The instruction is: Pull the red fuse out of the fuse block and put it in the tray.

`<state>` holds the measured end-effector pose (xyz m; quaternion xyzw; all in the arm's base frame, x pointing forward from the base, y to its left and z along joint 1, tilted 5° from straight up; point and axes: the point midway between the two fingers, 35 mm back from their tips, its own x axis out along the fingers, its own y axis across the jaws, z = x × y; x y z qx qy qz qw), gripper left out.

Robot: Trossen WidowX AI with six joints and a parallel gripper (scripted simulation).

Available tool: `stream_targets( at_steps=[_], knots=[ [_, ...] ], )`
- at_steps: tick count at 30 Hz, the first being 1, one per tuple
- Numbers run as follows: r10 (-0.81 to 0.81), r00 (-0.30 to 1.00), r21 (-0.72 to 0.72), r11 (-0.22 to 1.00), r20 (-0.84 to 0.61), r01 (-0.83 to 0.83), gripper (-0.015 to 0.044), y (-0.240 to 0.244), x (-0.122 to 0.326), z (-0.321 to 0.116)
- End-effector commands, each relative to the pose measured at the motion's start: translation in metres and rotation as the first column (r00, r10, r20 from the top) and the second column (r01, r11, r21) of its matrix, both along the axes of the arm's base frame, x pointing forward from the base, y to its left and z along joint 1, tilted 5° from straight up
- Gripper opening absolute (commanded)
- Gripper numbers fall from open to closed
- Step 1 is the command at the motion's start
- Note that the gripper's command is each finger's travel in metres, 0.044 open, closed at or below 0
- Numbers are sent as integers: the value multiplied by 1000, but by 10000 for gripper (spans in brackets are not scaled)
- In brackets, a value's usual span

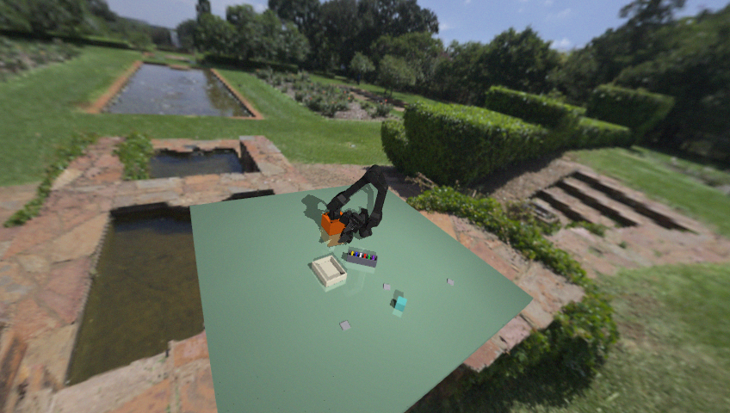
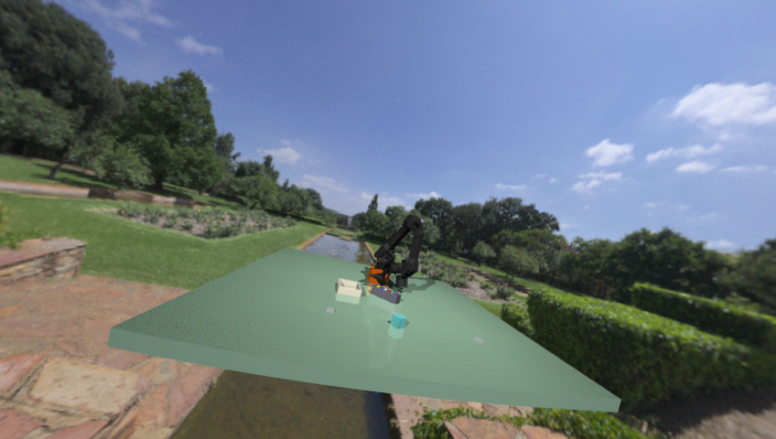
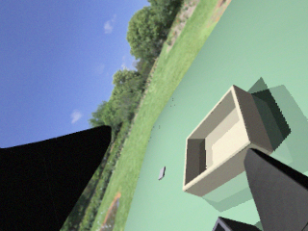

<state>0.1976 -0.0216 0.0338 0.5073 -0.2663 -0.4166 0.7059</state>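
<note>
Wrist view: your black gripper fingers (image 1: 346,237) (image 2: 402,283) stand widely spread, one at 8 o'clock in that picture and the other at 4 o'clock, with nothing pinched between them. Just outside them, in the top view, the long dark-grey fuse block (image 1: 361,261) (image 2: 385,296) lies near their 5 o'clock. The small red fuse (image 1: 365,255) (image 2: 388,290) is in it, standing in the row between a white neighbour and a green one, so the pull has not been made.

Going on outward, the cream rectangular open-topped tray (image 1: 337,280) (image 2: 348,294) (image 3: 217,172) sits at the block's 8 o'clock, near it and apart from it, with no fuse visible inside. The turquoise cube (image 1: 400,304) (image 2: 398,320) is well off at the block's 5 o'clock on the green counter (image 1: 266,306) (image 2: 272,337) (image 3: 269,38), and plays no part in the job.

By my reading, you are at the very start. Everything is left: line up above the red fuse, come down without brushing its neighbours, grip, draw it straight up, carry it to the tray and release. The tight row looks like the main risk, since spread fingers could catch the white or green fuse.
</note>
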Motion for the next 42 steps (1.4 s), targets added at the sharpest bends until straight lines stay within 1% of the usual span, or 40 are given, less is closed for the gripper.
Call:
stream_targets(
  at_steps=[1,4,6,7,9,10,12,14,16,19,20,22,23,26,29,32,35,38,42],
  knots=[
    [-5,1000,8,1000,9,5,374,0,0,0],
    [-73,991,105,993,117,60,295,0,-2,-3],
    [-171,954,225,967,245,116,242,-1,-4,-6],
    [-246,913,308,940,324,144,216,0,-5,-9],
    [-421,780,482,858,463,177,164,2,-7,-15],
    [-508,693,562,808,512,178,137,3,-8,-18],
    [-658,485,700,703,577,121,85,10,-3,-23],
    [-783,246,803,595,571,33,74,19,4,-26],
    [-869,-3,866,494,495,-79,74,28,12,-28],
    [-895,-352,890,374,273,-262,74,44,27,-29],
    [-874,-451,882,346,180,-319,74,50,33,-29],
    [-777,-629,858,305,-27,-413,74,60,42,-29],
    [-725,-680,853,282,-110,-439,74,65,47,-28],
    [-565,-777,824,274,-279,-495,74,73,55,-27],
    [-368,-829,798,285,-421,-531,74,79,63,-24],
    [-127,-846,784,326,-518,-529,74,76,70,-20],
    [116,-811,783,368,-574,-502,74,74,78,-17],
    [338,-728,790,405,-597,-460,74,73,85,-13],
    [585,-560,810,442,-586,-385,74,71,96,-7]
  ],
)
